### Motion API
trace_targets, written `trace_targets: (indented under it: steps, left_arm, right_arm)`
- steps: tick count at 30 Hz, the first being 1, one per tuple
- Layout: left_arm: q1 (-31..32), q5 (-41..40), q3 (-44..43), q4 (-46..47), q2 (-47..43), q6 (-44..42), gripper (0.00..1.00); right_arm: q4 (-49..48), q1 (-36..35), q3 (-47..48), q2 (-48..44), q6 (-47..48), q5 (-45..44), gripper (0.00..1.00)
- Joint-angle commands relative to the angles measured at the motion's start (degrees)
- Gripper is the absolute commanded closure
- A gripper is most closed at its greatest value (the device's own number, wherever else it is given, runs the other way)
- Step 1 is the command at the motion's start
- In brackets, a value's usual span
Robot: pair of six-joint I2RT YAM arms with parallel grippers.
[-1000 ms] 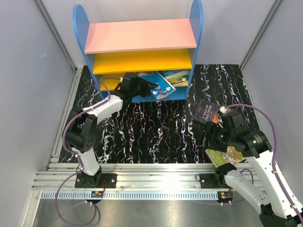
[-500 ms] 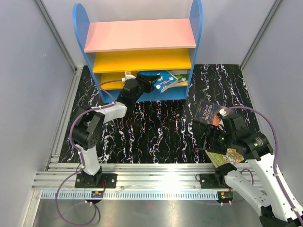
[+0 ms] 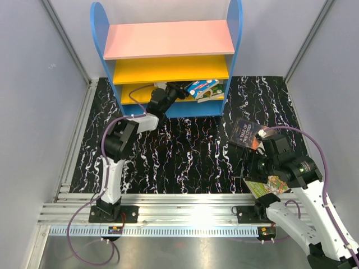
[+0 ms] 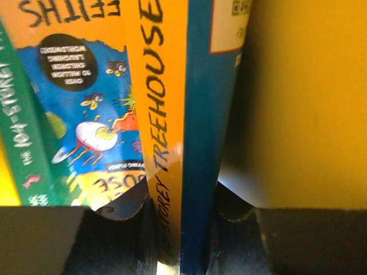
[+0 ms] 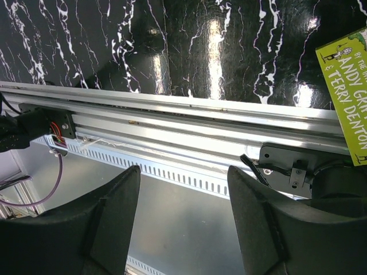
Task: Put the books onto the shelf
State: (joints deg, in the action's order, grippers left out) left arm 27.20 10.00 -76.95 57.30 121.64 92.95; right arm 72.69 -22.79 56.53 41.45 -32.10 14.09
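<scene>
left fingers [image 4: 69, 240] flank book [image 4: 166, 143] in shelf [image 3: 168, 40], grip unclear | right fingers [image 5: 109, 229] apart, empty, worktop [image 5: 172, 46] near edge

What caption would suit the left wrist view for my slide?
Orange-spined Treehouse book beside a yellow shelf board, between the fingers of the left gripper.

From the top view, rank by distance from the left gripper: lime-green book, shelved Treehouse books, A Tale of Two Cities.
1. Shelved Treehouse books, beside the left gripper.
2. A Tale of Two Cities, on the right.
3. Lime-green book, front right.
</scene>
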Motion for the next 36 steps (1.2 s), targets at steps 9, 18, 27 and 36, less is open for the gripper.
trace_targets:
  steps: [9, 18, 27, 36]
  left_arm:
    - [1.01, 21.36, -12.53, 38.15, 2.02, 11.11, 1.00]
    - [0.57, 27.35, 6.01, 38.24, -10.54, 8.83, 1.00]
    - [-0.04, 28.50, -5.99, 38.24, -1.25, 11.64, 1.00]
    - [0.04, 27.96, -23.07, 25.70, 12.13, 11.83, 1.00]
  right_arm:
    - [-1.58, -0.51, -0.11, 0.30, 1.69, 1.65, 0.31]
    - [-2.63, -0.51, -0.98, 0.12, 1.25, 1.56, 0.31]
    - [-3.52, -0.42, -1.78, 0.21, 0.11, 1.82, 0.31]
    - [-5.52, -0.42, -2.13, -0.59, -1.39, 1.91, 0.31]
